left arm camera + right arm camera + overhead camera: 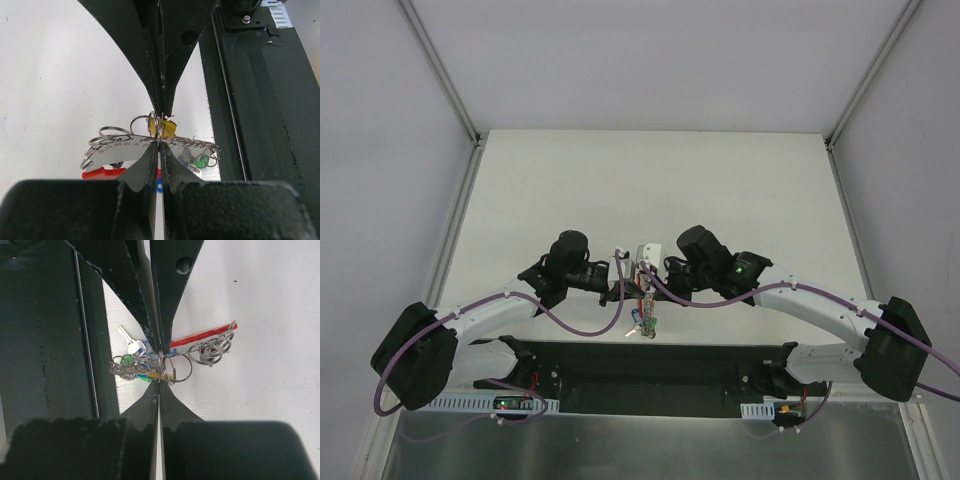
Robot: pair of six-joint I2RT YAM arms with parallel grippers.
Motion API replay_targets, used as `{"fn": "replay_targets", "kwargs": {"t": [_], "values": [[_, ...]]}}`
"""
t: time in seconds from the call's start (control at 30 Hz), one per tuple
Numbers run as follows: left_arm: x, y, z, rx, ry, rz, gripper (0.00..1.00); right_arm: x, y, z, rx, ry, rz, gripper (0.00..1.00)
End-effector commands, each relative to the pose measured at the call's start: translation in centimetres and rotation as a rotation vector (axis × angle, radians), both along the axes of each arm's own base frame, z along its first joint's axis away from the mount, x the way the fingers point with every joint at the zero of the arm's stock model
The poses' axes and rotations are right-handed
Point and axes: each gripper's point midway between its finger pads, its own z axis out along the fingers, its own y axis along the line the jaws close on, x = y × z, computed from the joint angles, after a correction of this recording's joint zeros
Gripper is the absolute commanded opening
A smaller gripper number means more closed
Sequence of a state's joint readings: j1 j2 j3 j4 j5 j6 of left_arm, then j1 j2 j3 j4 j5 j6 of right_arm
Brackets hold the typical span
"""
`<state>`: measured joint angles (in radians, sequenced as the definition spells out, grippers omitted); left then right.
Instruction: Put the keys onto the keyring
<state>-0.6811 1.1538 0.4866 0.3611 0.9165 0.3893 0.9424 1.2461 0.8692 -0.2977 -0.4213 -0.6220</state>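
Both grippers meet tip to tip over the table's near edge, each shut on a thin metal ring [151, 124] of the keyring. In the left wrist view my left gripper [159, 142] pinches the ring from below and the right gripper [161, 115] from above. A yellow key cap [169, 129], a green cap [201, 161] and a blue bit [159, 188] hang in the bunch beside the red band [102, 173]. The right wrist view shows my right gripper [159, 382], a silver key [128, 341], the red band [200, 337] and loose rings [210, 351]. From above, the bunch [643, 318] dangles between left gripper [630, 292] and right gripper [654, 278].
A silver tag with printed numbers [112, 151] and a chain of several small rings [197, 145] hang with the bunch. The black base plate [640, 365] lies just in front of it. The white table [650, 190] stretches beyond, with frame posts at its far corners.
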Motion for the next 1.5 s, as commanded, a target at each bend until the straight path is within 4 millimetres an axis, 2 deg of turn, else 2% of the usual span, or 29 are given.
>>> {"fn": "replay_targets", "kwargs": {"t": [0.0,0.53,0.67,0.87,1.13,1.47], "values": [[-0.5,-1.5,2.8,-0.076,-0.073,-0.077,0.00,-0.1,1.7,2.0,0.083,-0.072,0.051,0.01],[0.0,-2.6,1.2,0.033,-0.064,-0.025,0.00,-0.1,2.3,1.9,0.068,-0.079,0.042,0.01],[-0.1,-2.9,1.4,0.033,-0.072,-0.025,0.00,-0.1,2.5,1.6,0.060,-0.067,0.042,0.01],[-0.2,-2.5,1.8,0.002,-0.096,0.003,0.00,-0.2,2.4,2.2,0.077,-0.072,0.042,0.02],[-0.4,-2.1,3.4,-0.094,-0.148,0.037,0.00,-0.1,2.4,2.8,0.104,-0.089,0.029,0.01],[-0.2,-1.1,2.5,-0.088,-0.143,0.085,0.00,0.0,1.3,2.8,0.095,-0.118,0.001,0.01]]}}
